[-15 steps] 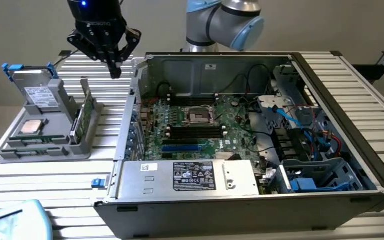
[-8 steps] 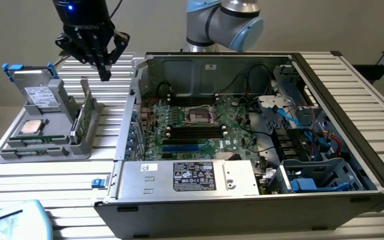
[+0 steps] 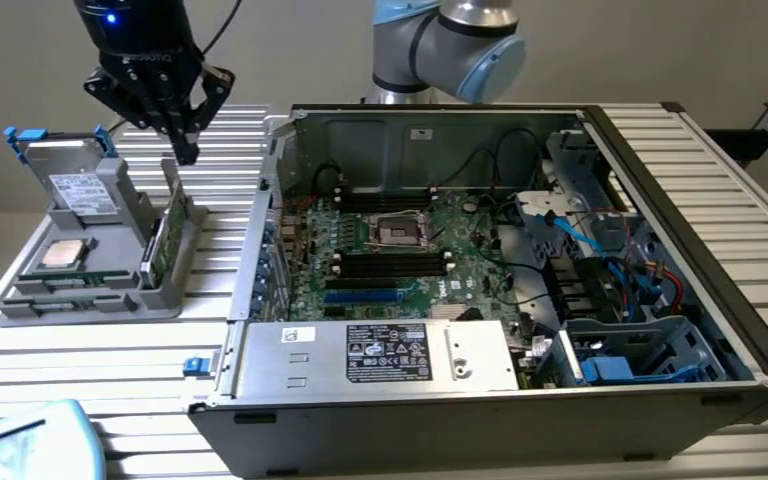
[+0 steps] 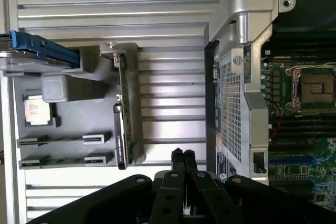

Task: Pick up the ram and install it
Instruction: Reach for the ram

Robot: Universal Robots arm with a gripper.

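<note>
The ram (image 4: 63,160) is a thin green stick lying edge-up in the outermost slot of the grey parts holder (image 4: 79,90); in the exterior view the ram (image 3: 75,300) sits at the holder's near end. My gripper (image 3: 187,152) hangs above the holder's far right corner, fingers shut with nothing between them. In the wrist view the shut gripper (image 4: 182,154) points down at the slatted table between the holder and the computer case (image 4: 236,77). The motherboard's black memory sockets (image 3: 391,262) lie inside the open case.
An upright green card (image 3: 167,235) with a metal bracket stands along the holder's right edge, just under my fingers. A silver processor (image 3: 64,255) and a blue-railed drive (image 3: 71,165) also sit on the holder. The case wall (image 3: 271,200) rises beside it.
</note>
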